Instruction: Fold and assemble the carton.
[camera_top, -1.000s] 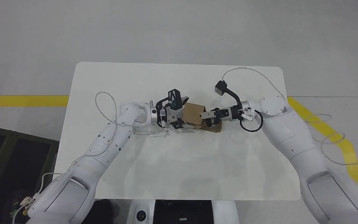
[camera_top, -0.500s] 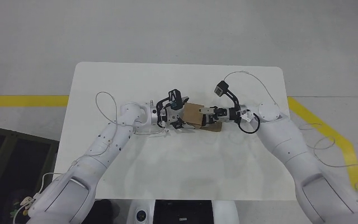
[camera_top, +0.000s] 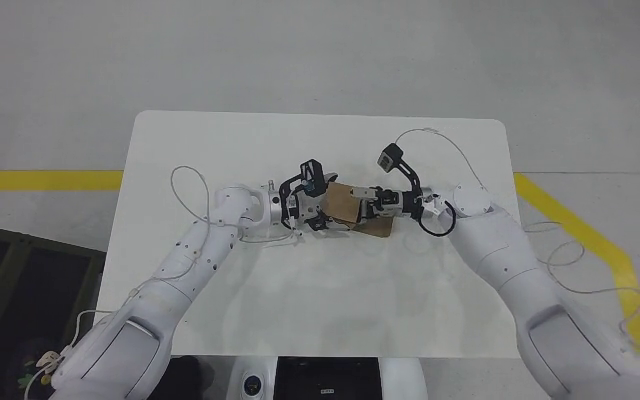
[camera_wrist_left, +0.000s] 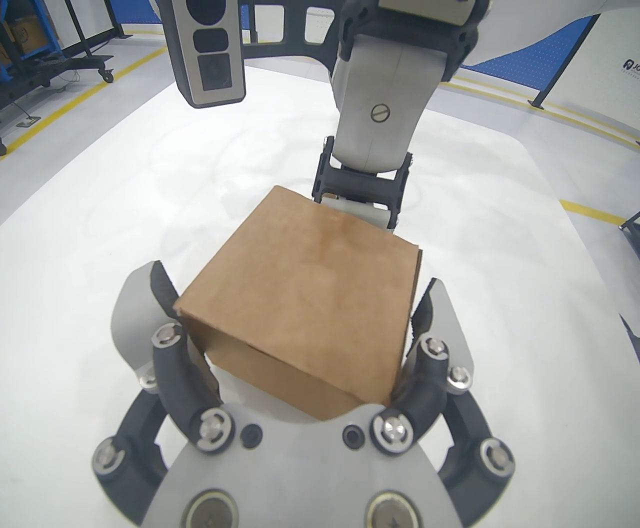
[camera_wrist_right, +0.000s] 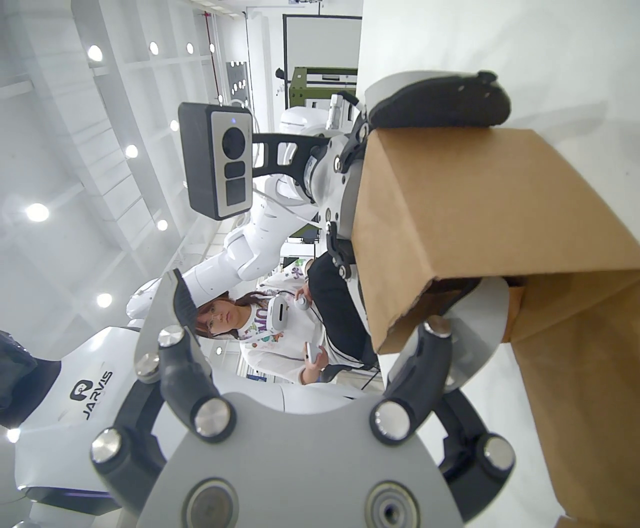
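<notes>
Near the middle of the white surface (camera_top: 200, 140), the brown carton (camera_top: 347, 204) is clamped across its sides by the left tool (camera_wrist_left: 292, 300). From the right, the right tool (camera_wrist_right: 320, 300) stands spread wide, one finger (camera_wrist_right: 475, 310) tucked into the carton's open end, the other outside.

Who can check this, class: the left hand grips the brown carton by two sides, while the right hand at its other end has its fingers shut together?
Wrong on the fingers: the right wrist view shows the right hand open, its fingers apart, one reaching into the open end of the carton. The left hand does grip the brown carton by two sides.
</notes>
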